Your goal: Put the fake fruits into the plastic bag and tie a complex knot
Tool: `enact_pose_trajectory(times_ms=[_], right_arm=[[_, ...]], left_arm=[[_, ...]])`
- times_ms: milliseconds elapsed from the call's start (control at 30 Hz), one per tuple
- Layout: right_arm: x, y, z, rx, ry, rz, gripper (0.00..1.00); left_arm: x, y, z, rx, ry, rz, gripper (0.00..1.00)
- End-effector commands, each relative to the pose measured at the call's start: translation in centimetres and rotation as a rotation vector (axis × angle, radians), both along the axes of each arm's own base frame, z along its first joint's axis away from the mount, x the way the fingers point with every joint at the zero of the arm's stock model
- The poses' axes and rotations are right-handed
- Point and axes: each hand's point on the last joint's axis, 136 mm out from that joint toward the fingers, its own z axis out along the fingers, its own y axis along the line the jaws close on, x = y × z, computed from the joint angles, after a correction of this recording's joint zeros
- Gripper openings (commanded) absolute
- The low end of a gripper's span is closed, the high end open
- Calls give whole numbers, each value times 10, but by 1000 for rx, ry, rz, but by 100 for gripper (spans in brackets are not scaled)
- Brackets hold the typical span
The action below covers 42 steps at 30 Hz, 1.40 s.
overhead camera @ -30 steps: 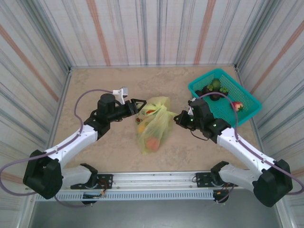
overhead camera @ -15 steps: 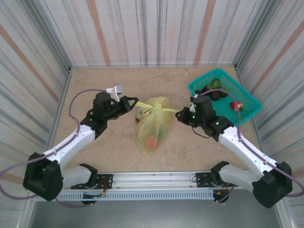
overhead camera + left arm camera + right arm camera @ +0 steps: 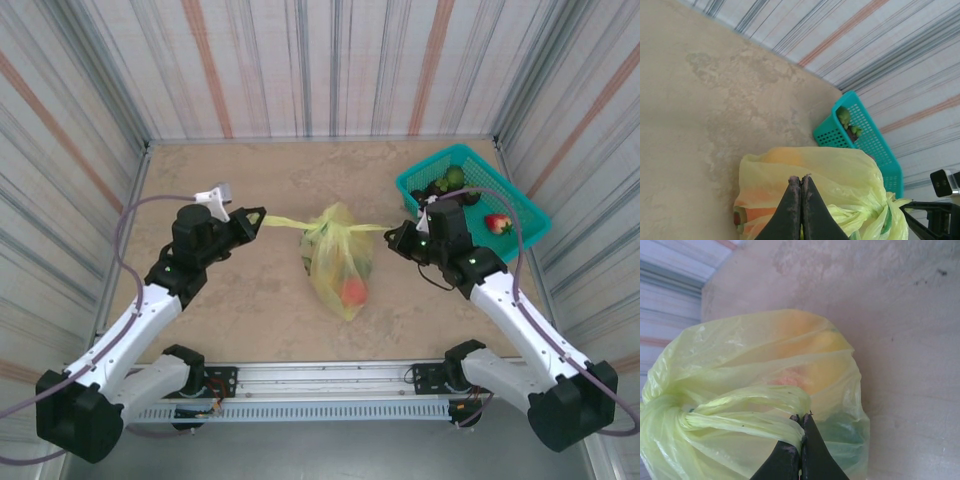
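The pale yellow-green plastic bag [image 3: 335, 262] sits mid-table with fake fruits inside; an orange-red one [image 3: 353, 290] shows through near its bottom. Its handles are bunched into a knot [image 3: 321, 227] at the top, with two ends stretched sideways. My left gripper [image 3: 262, 216] is shut on the left end, and my right gripper [image 3: 390, 233] is shut on the right end. In the left wrist view the closed jaws [image 3: 801, 177] stand over the bag [image 3: 840, 165]. In the right wrist view the jaws [image 3: 802, 416] pinch a handle strand leading to the knot [image 3: 662, 415].
A teal mesh basket [image 3: 520, 205] stands at the back right, just behind my right arm, holding a strawberry [image 3: 495, 223] and green and dark fruits [image 3: 450, 181]. Striped walls enclose the table on three sides. The basket [image 3: 860, 137] also appears in the left wrist view.
My left gripper has shut on a handle end and drawn back to the left. The right gripper pulled right. The handles went taut and the bag shifted slightly right.
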Motion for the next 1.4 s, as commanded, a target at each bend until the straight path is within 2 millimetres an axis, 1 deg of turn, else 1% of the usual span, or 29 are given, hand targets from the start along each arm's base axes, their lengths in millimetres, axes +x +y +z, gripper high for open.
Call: enact_pose_trajectory(times_ms=[0, 133, 167, 200, 267, 333, 367, 400, 433, 467, 567, 633, 700, 767, 900, 933, 967, 1033, 1067, 1133, 1200, 1300, 1367], right_arm=[[3, -2, -17, -34, 63, 6, 0], [1, 4, -15, -66, 43, 42, 0], [0, 4, -14, -66, 34, 42, 2], [0, 4, -12, -65, 24, 45, 8], [-2, 2, -8, -73, 5, 45, 26], [-5, -2, -1, -95, -16, 47, 55], [-6, -4, 4, -110, -27, 46, 72], [-7, -8, 8, -133, -36, 45, 99], [-10, -15, 19, -155, -66, 34, 99], [-12, -21, 24, -180, -76, 17, 99], [-16, -44, 41, -270, -112, -38, 99], [-19, -59, 56, -356, -140, -58, 99], [-23, -74, 64, -439, -151, -81, 99], [-24, -88, 66, -511, -181, -99, 99], [-31, -115, 51, -592, -186, -180, 99], [-32, -121, 46, -607, -182, -192, 99], [-34, -131, 42, -636, -170, -224, 99], [-38, -158, 32, -709, -113, -339, 99], [-41, -168, 24, -720, -81, -389, 99], [-43, -175, 6, -693, -18, -424, 99], [-50, -180, -19, -647, 96, -456, 99], [-60, -183, -36, -661, 186, -453, 99], [-69, -187, -47, -701, 223, -433, 99]], left_arm=[[6, 19, -9, 29, -5, 91, 0], [-1, 5, 7, 38, -63, 15, 0], [-1, 3, 11, 40, -72, 4, 1], [-2, 2, 14, 43, -80, -7, 9], [-4, -1, 20, 54, -102, -31, 24], [-7, -4, 26, 60, -122, -55, 50], [-9, -4, 27, 70, -125, -64, 59], [-11, -4, 29, 87, -126, -73, 70], [-13, -2, 29, 111, -119, -73, 89], [-15, 2, 29, 141, -106, -63, 98], [-18, 25, 27, 294, -55, 3, 99], [-20, 44, 31, 402, -36, 63, 99], [-23, 62, 35, 485, -33, 124, 99], [-27, 76, 39, 554, -43, 170, 99], [-31, 101, 43, 666, -111, 256, 99], [-31, 98, 46, 676, -159, 239, 99], [-32, 91, 46, 696, -223, 190, 99], [-33, 76, 43, 725, -354, 105, 99], [-34, 75, 40, 725, -384, 102, 99], [-34, 82, 34, 736, -408, 146, 99], [-33, 96, 18, 763, -372, 212, 99], [-37, 115, -4, 819, -292, 266, 99], [-42, 120, -14, 850, -269, 251, 99]])
